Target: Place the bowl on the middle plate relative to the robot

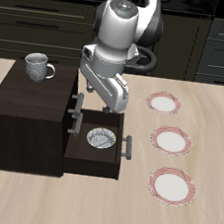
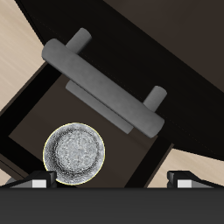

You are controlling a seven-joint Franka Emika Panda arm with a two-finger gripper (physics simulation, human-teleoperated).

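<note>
Item one, the bowl (image 1: 102, 139) (image 2: 75, 154): small, round, white-grey with a faint grey pattern inside; you will find it lying in the open drawer (image 1: 96, 152) (image 2: 35, 122) of the dark cabinet (image 1: 24, 113), resting on the drawer floor, upright, touched by nothing. Item two, the cabinet itself, taken here as the landmark: dark brown, standing on the light wooden table (image 1: 92, 206); its drawer is pulled out toward the plates, with a grey bar handle (image 1: 129, 147) on the drawer front; a second grey bar handle (image 2: 109, 86) shows in your wrist view, above the drawer opening. Item three, a grey mug (image 1: 37, 67) with a handle, standing on top of the cabinet. Item four, three matching plates with pink-red patterned rims, set in a row beside the cabinet and well apart from it; the middle plate (image 1: 171, 141) lies between a plate farther back (image 1: 165, 103) and a plate nearer the table's front edge (image 1: 172, 185); all three are bare. Item five, your gripper (image 1: 108, 112): it hangs over the open drawer, above the bowl and not touching it; its fingertips (image 2: 35, 181) show spread wide apart at the edge of the wrist view, holding nothing.
</note>
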